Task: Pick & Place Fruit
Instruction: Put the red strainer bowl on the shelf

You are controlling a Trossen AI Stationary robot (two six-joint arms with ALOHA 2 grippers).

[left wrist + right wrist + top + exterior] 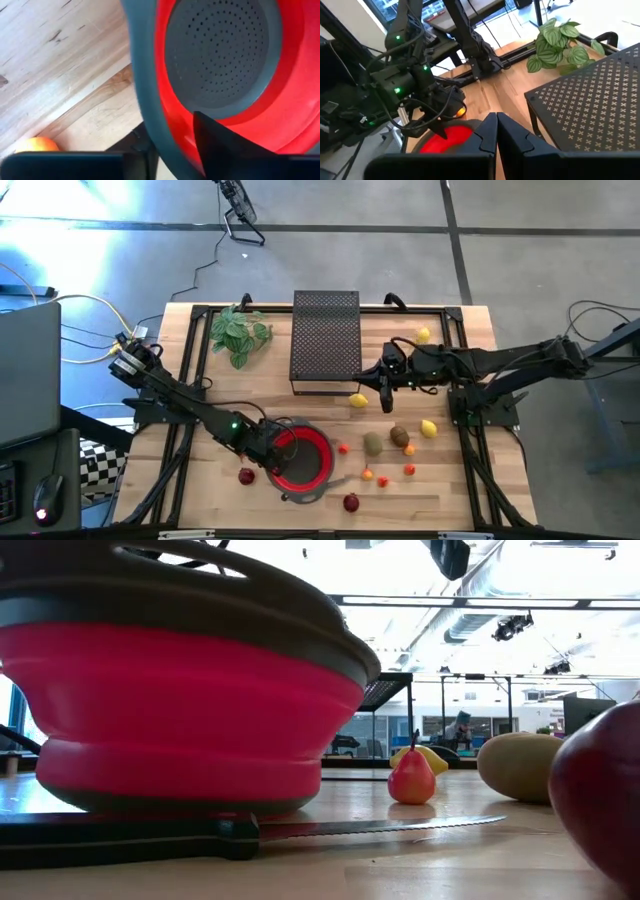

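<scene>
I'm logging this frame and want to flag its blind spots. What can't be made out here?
- Left end effector: high view, it sits at the red colander's rim; whether it grips the rim is unclear.
- Colander's inside: low view shows only its outer wall; the left wrist view is cut off by the picture's edges.
- Dark red fruit: low view, cut by the right edge.
- Knife: low view, handle cut by the left edge.

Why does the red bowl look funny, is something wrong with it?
The red bowl sits on the table, behind the knife in the low view. The left fingers are at its rim, one inside. It holds no fruit; the pieces lie loose on the wood.
</scene>
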